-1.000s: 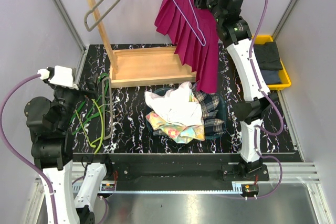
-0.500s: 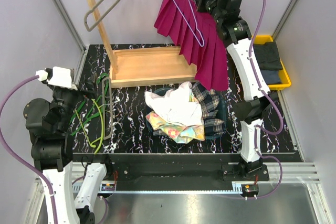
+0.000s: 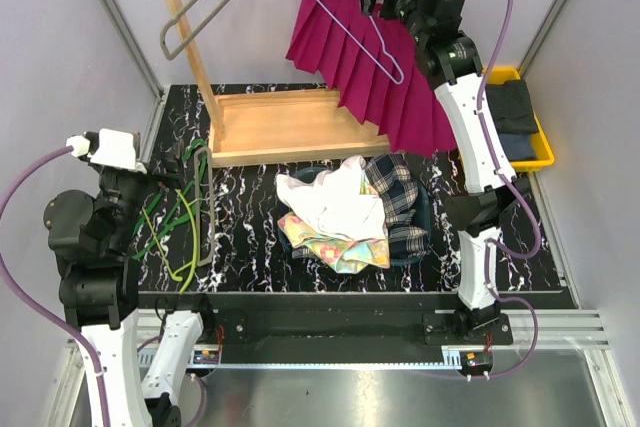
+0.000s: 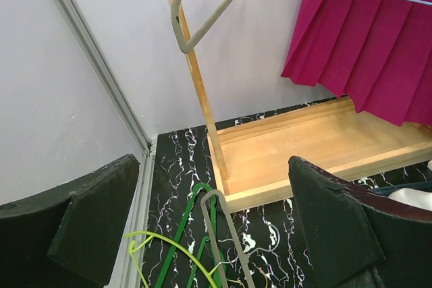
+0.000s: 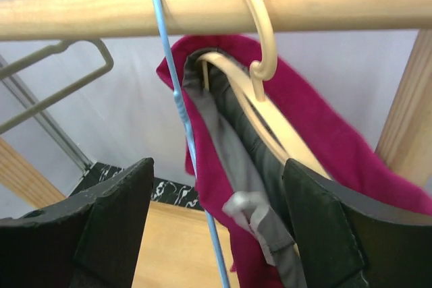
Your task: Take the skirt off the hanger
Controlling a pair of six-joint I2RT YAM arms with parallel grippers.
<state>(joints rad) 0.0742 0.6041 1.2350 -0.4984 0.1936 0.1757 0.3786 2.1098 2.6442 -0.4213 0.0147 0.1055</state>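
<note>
Skirt [image 3: 370, 67] hem swings further right vs earlier. It hangs on the hanger [image 5: 260, 109] straight ahead of right gripper [image 5: 214, 193], jaws apart, prob. not touching; left gripper [image 4: 209, 227], also apart, is far off.

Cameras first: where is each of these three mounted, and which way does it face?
Top external: fixed above and behind, looking down on the table, wooden rack and hung skirt; left arm and right arm both show.
Left wrist: high at the table's left, facing the rack's base and the skirt's hem; its open fingers frame the bottom.
Right wrist: high by the rail, facing the cream hanger and the skirt's waistband; its open fingers flank them.
Shared: all three show skirt and rack.
</note>
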